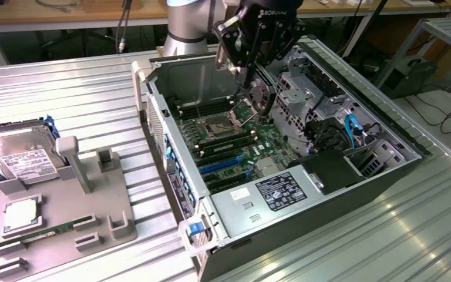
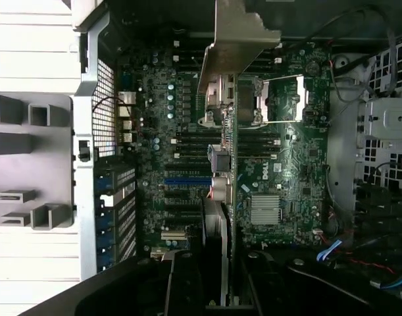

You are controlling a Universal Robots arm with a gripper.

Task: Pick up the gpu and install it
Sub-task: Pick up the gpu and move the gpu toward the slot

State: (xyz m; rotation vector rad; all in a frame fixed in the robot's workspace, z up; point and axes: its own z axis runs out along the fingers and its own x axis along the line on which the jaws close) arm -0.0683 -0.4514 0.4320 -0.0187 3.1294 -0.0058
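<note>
- The gripper (image 1: 251,70) is clenched on the gpu (image 1: 260,97). The card hangs edge-on inside the open case (image 1: 382,182), above the motherboard (image 2: 286,164), and is not yet seated.
- In the wrist view the card's edge lies crosswise to the blue slot (image 2: 187,179). I judge it must be brought into line.
- The silvery bracket (image 2: 237,39) should face the perforated rear wall (image 2: 107,105).
- Keep it upright, or 1 corner may catch.
</note>
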